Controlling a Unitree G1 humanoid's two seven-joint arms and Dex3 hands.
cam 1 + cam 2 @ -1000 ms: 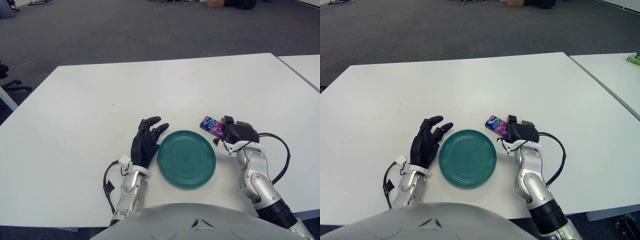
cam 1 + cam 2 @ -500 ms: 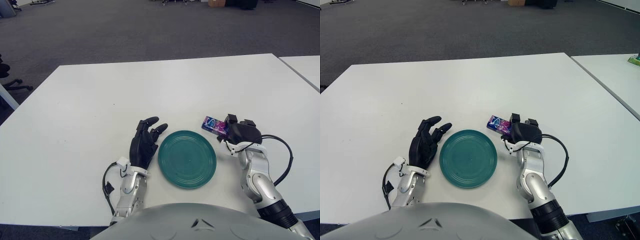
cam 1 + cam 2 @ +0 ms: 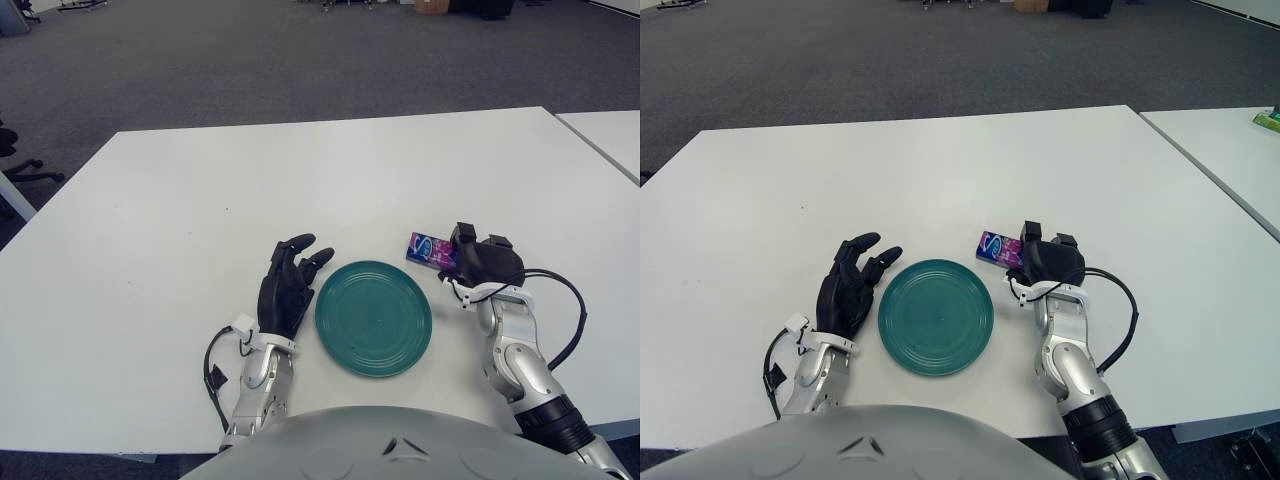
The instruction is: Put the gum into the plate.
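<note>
A teal plate (image 3: 373,318) lies on the white table (image 3: 200,200) near its front edge. The gum (image 3: 424,247), a small purple and blue pack, lies just past the plate's upper right rim. My right hand (image 3: 462,256) covers the pack's right end, with its black fingers curled onto it. The pack's left half sticks out towards the plate. My left hand (image 3: 288,283) shows beside the plate's left rim, its fingers spread and holding nothing.
A black cable (image 3: 572,310) loops out to the right of my right wrist. A second white table (image 3: 612,135) stands to the right across a narrow gap, with a green item (image 3: 1268,120) on it. A chair base (image 3: 25,170) stands off the table's left side.
My right hand and the gum pack have shifted slightly right and away from me together. The left hand has hardly moved.
</note>
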